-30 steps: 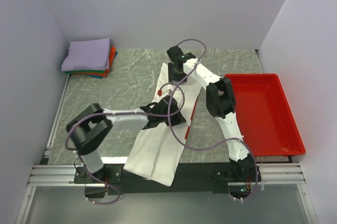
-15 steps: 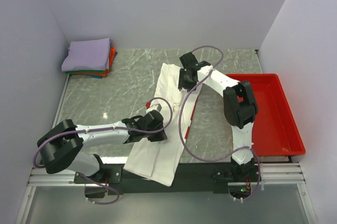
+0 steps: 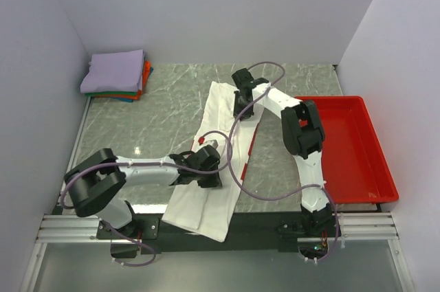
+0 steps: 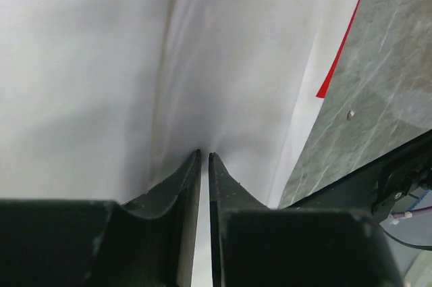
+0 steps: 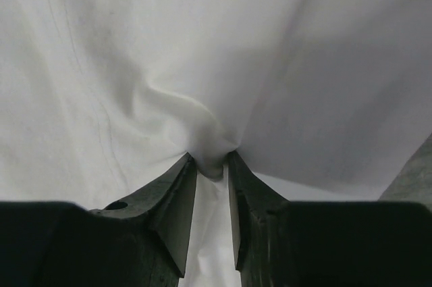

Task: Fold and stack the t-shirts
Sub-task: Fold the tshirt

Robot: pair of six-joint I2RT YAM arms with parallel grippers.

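Tee [image 3: 201,206]: soft, limp; pinch edges.
Left gripper [image 4: 204,157]: closed on thin fold.
Right gripper [image 5: 210,162]: clamped on bunched cloth.

white cloth t-shirt [image 3: 221,103] folded into a long narrow strip, lying diagonally, red edge showing; stack of folded t-shirts [image 3: 115,72], lavender on top, far-left corner.

A robotics lab test cell. Plain pale walls [image 3: 206,10] box in a grey marble-patterned worktop [image 3: 165,113] on three sides. Two robot arms [image 3: 148,166] are bolted to an aluminium rail [image 3: 69,227] on the near side of the left tool [image 3: 206,178], with purple cables [image 3: 237,168] looping over them. A red plastic tray [image 3: 350,148] sits to the right of the right tool [image 3: 240,109]. The folded t-shirts [image 3: 115,75] are stacked well to its left.
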